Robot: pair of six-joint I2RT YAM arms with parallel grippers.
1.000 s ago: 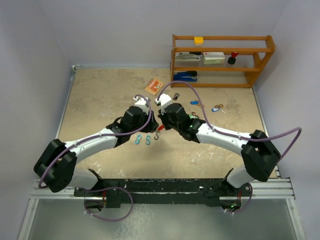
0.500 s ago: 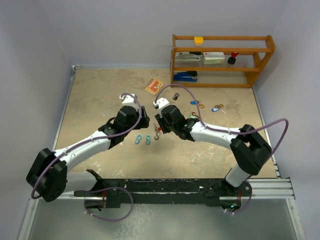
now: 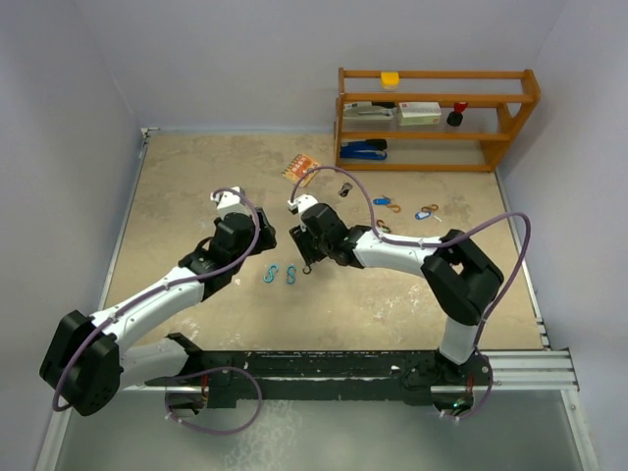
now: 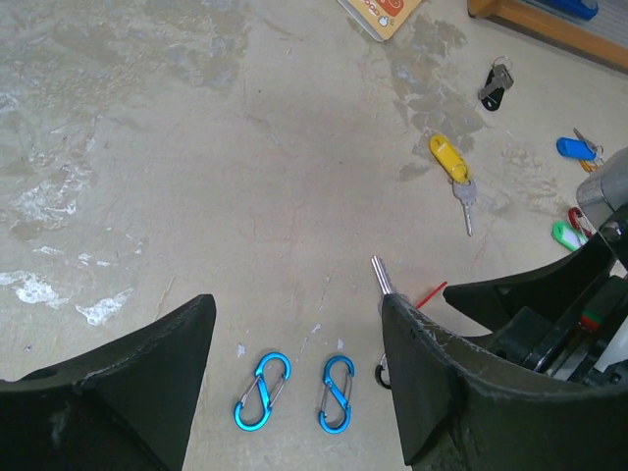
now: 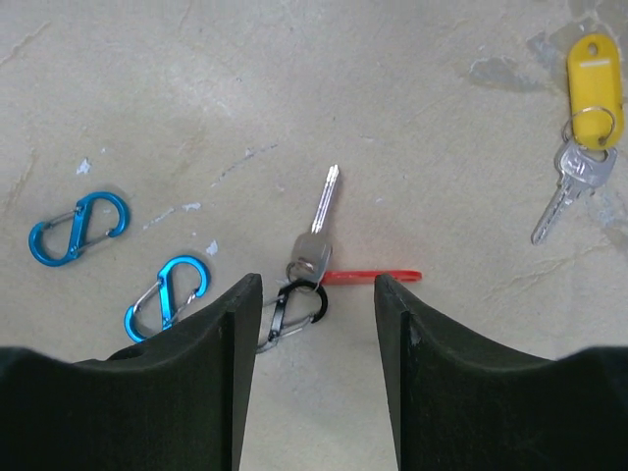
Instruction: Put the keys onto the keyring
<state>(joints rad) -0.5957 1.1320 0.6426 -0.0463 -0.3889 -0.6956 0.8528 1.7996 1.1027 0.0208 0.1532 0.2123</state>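
A silver key [image 5: 319, 231] with a red tag [image 5: 373, 277] lies flat on the table, its small ring hooked into a black clip keyring [image 5: 294, 309]. My right gripper [image 5: 316, 287] hovers open just above them, one finger on each side, touching nothing. A yellow-tagged key [image 5: 587, 69] lies further off, also seen as the yellow key [image 4: 449, 162]. Black-tagged [image 4: 496, 83], blue-tagged [image 4: 574, 147] and green-tagged [image 4: 567, 235] keys lie beyond. My left gripper [image 4: 296, 314] is open and empty, to the left of the red-tagged key.
Two blue clips [image 4: 261, 391] [image 4: 337, 392] lie side by side below the left gripper, left of the black clip. An orange card [image 3: 302, 169] lies further back. A wooden shelf [image 3: 437, 118] with a stapler and small items stands at the back right.
Both grippers have opened and drawn apart, the left arm swinging left. The right gripper came down, and the red-tagged key with the black clip still lies on the table.
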